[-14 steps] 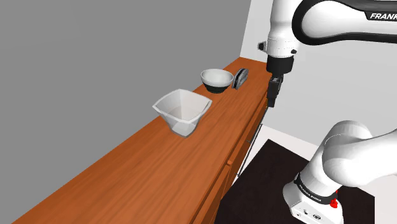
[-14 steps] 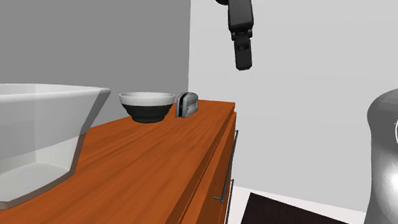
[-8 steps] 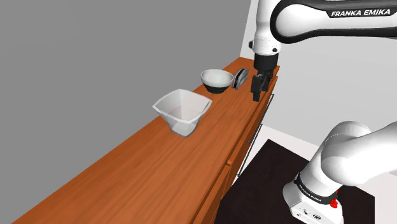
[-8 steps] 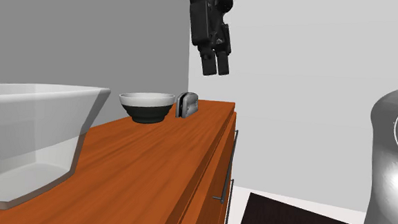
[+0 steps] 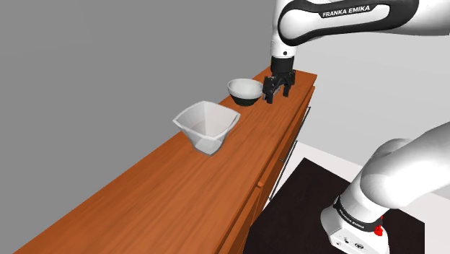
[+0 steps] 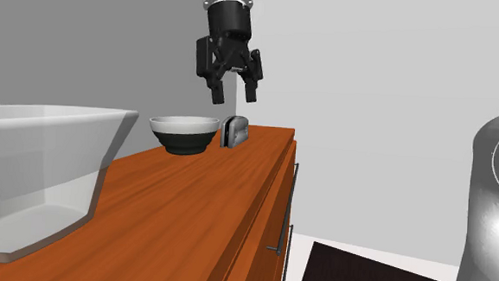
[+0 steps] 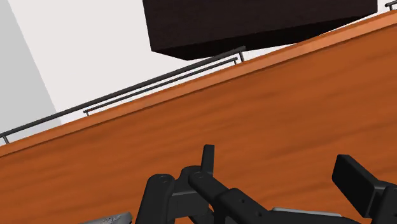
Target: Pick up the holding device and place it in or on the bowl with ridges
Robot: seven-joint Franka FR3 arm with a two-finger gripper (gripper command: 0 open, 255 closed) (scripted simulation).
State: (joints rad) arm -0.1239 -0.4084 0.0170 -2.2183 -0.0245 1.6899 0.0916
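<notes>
Hiding most of the grey arched holder (image 6: 234,130) in the shoulder view, the gripper (image 6: 234,96) is hanging above it, fingers spread and empty. "FRANKA EMIKA" is showing on the arm (image 5: 346,11). Small and upright, the holder is standing at the wooden sideboard's (image 5: 166,195) far end, just beside the dark bowl (image 6: 184,132) and well apart from the nearer clear creased bowl (image 5: 207,126).

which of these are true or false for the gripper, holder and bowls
1. The gripper is open. True.
2. It grips the holder. False: the holder stands on the counter, untouched.
3. The holder stands beside the dark bowl. True.
4. The holder lies in the pale bowl. False: it is on the counter, apart from that bowl.
</notes>
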